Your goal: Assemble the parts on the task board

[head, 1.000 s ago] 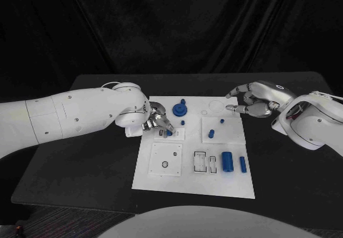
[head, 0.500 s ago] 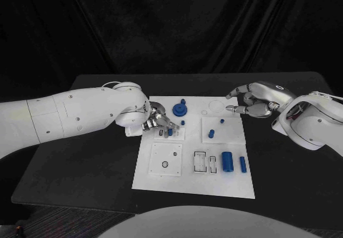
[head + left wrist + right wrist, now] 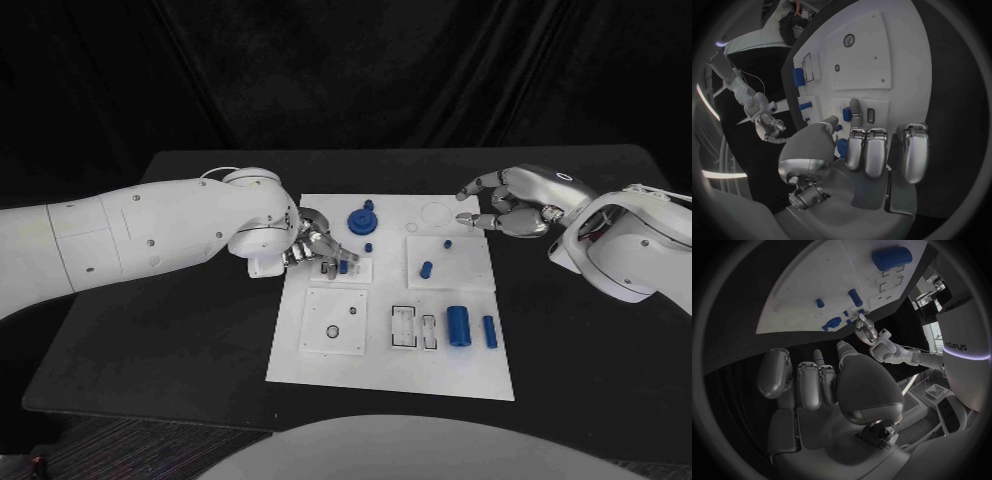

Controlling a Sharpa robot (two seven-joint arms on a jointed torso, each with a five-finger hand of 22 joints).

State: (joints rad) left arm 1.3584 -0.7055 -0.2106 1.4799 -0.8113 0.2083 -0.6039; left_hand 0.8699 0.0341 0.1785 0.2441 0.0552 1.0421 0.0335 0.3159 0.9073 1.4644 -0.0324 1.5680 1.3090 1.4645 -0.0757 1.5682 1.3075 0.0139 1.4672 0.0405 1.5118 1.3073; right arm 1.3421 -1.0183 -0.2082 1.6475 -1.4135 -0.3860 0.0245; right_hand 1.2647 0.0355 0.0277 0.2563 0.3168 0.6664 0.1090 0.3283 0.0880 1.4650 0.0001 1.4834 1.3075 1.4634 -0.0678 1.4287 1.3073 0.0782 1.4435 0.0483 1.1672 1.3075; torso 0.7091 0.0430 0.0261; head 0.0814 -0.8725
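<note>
Head view: task board (image 3: 389,370) centre frame, left hand (image 3: 319,249) at its upper-left edge thumb and finger apart around a small blue part (image 3: 342,267); right hand (image 3: 508,207) upper right, fingers curled in, holding nothing. Left wrist view shows what the head view hides: a fingertip (image 3: 856,107) pressing the part (image 3: 846,114) at a small plate. Right wrist view: "sharpa" printed on the robot's body at right edge.

Dim scene against black drapes; soft overhead light makes the white task board (image 3: 389,300) and arms the brightest surfaces. Shadows on the desk (image 3: 173,330) are faint. Wrist views bend straight edges, darken toward the rim, and look slightly soft.
</note>
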